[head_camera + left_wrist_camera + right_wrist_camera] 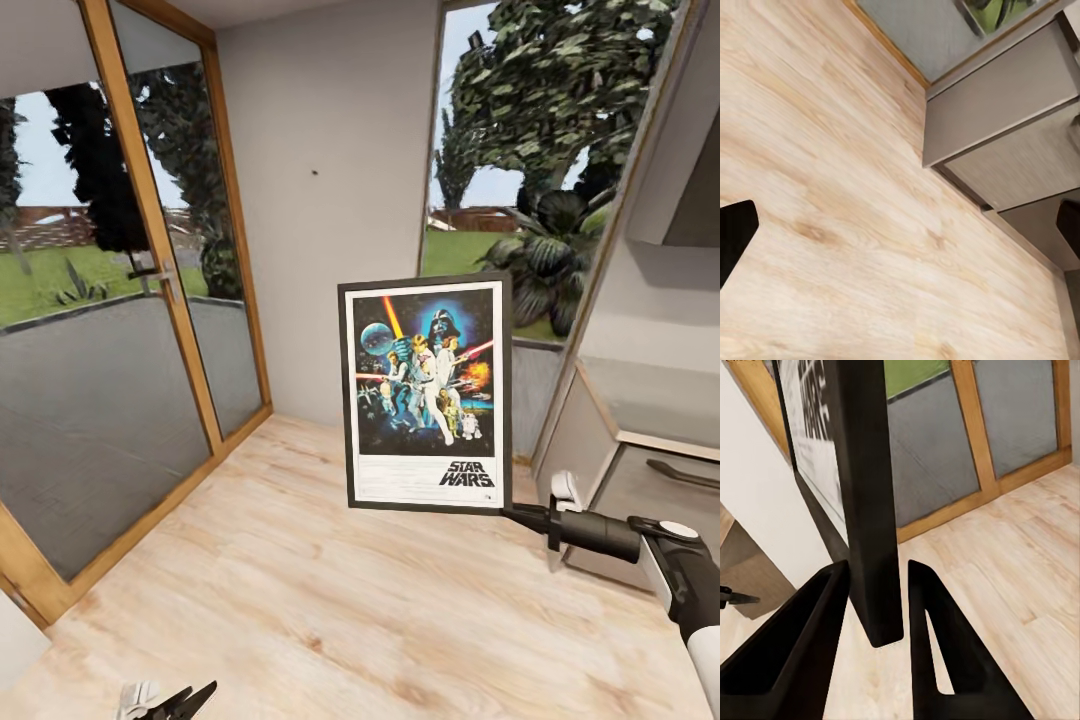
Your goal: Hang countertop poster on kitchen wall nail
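Item: poster (425, 395), in transit. It was off the tabletop and held upright in mid-air at the centre of the head view, carried by the right gripper (512, 513) at its lower right corner. In the right wrist view the jaws of the right gripper (877, 615) sat narrow around the black frame edge, one on each side (contact on the far side could not be fully confirmed).

Step in hand: carrying toward the wall. A small dark spot, likely a nail (314, 172), showed on the grey wall (330, 120) in the upper middle of the frame, above and left of the poster and well apart from it. The next move would call for raising the poster, bringing its top edge up to the nail and keeping it square to the wall.

Appearance: upright rectangle, thin black frame, white border, dark blue artwork with figures, "STAR WARS" logo at lower right.

Left gripper (165, 700): low at the bottom left over the wooden floor (300, 600), jaws apart and holding nothing.
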Tool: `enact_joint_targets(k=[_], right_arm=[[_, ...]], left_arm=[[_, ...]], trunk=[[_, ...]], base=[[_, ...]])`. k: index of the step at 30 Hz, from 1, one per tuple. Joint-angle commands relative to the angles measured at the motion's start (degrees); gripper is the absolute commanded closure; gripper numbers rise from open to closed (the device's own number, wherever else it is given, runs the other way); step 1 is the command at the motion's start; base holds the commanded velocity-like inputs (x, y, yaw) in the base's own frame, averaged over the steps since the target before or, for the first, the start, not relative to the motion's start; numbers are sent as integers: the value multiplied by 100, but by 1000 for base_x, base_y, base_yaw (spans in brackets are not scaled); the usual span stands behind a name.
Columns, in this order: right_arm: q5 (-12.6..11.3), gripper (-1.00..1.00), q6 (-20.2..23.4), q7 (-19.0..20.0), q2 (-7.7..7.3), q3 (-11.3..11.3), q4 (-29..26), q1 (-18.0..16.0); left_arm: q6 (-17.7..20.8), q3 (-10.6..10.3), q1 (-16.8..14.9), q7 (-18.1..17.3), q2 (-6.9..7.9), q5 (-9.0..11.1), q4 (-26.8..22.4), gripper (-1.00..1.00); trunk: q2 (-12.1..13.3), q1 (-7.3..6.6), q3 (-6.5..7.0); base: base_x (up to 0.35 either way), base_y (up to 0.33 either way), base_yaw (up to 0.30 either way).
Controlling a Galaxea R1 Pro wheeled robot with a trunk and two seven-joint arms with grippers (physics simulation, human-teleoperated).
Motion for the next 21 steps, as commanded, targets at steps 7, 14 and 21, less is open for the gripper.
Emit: enact_joint_targets(k=[7, 14, 21], right_arm=[[-4, 100, 61, 22, 1, -12, -2, -6], [-4, 100, 61, 22, -2, -12, -2, -6], [-4, 100, 61, 22, -3, -13, -2, -6]], left_arm=[[-30, -48, -6, -10, 2, 54, 5, -100], [-30, -48, -6, -10, 0, 54, 5, -100], [-30, -48, -6, -10, 2, 54, 4, -100]], trunk=[[-13, 6, -13], [-13, 6, -13], [-13, 6, -13]], base=[[267, 254, 0], [268, 251, 0], [278, 236, 0]])
